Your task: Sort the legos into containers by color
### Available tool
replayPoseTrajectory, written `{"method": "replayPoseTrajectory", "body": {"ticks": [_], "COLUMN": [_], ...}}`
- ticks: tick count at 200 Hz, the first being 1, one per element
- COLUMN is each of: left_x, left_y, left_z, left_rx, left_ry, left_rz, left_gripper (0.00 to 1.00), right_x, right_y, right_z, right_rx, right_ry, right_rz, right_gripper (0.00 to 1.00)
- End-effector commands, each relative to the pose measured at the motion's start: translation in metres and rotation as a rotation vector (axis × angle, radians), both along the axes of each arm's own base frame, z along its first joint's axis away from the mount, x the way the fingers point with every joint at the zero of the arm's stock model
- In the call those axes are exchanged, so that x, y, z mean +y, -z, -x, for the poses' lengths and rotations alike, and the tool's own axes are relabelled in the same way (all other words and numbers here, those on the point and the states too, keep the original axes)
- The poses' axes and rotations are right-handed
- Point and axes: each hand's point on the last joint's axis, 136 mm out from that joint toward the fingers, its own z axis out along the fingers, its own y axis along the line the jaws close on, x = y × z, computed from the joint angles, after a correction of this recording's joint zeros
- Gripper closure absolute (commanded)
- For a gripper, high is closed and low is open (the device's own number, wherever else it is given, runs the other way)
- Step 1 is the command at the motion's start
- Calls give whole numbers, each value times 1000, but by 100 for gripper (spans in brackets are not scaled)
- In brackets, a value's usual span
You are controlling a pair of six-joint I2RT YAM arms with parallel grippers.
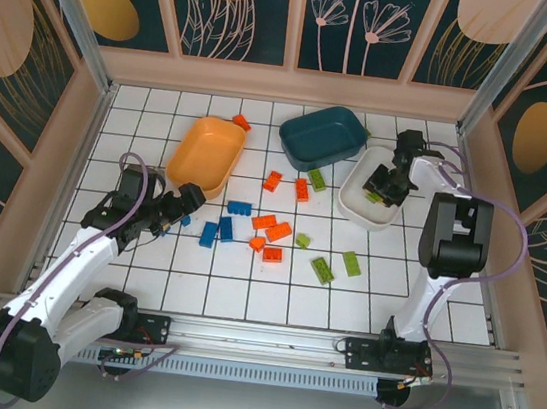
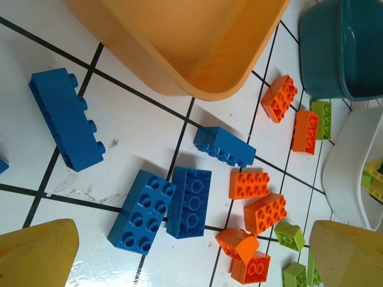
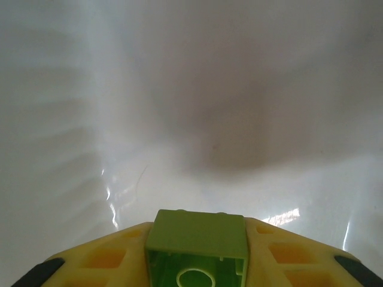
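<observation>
While a lime lego (image 3: 197, 242) sits pinched in the right gripper (image 1: 389, 182), both are down inside the white tray (image 1: 357, 208). Other legos (image 1: 271, 226) lie loose on the table (image 1: 423, 295), near side of orange tray (image 1: 204, 155) and teal tray (image 1: 323, 135). Left gripper (image 1: 185, 205) is spread, near two blue bricks (image 2: 161, 209).

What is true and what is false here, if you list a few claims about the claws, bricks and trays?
1. The right gripper holds a lime green brick over the white tray. True.
2. The orange tray holds several orange bricks. False: it looks empty, and the orange bricks lie on the table.
3. The dark teal tray stands between the orange and the white one. True.
4. The left gripper is clamped on a blue brick. False: its fingers are apart, with the blue bricks lying below them.
</observation>
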Motion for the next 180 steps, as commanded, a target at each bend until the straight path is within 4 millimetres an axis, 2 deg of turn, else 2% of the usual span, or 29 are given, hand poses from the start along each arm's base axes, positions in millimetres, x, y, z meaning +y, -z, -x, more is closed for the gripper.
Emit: {"method": "replayPoseTrajectory", "body": {"ticks": [1,35,56,83,117,150,180], "left_x": [0,0,0,-3,-8,-15,-18], "left_y": [6,8,9,8,-4,-15,-16], "left_z": [8,9,9,3,-9,-19,-22], "left_rx": [25,32,35,25,-11,-55,-65], "left_ry": [10,10,9,11,20,47,51], "left_rz": [-5,-7,-2,8,28,52,62], "left_gripper": [1,2,1,2,1,1,2], "right_x": [-8,-10,-11,-11,-7,5,18], "right_y": [4,8,3,-14,-50,-79,-87], "right_z": [-5,-11,-15,-18,-16,2,29], "right_rx": [10,22,10,-20,-96,-138,-132], "right_ry": [-28,-33,-36,-40,-56,-88,-102], "right_rz": [63,74,81,82,62,47,43], "right_gripper": [61,53,49,46,44,42,42]}}
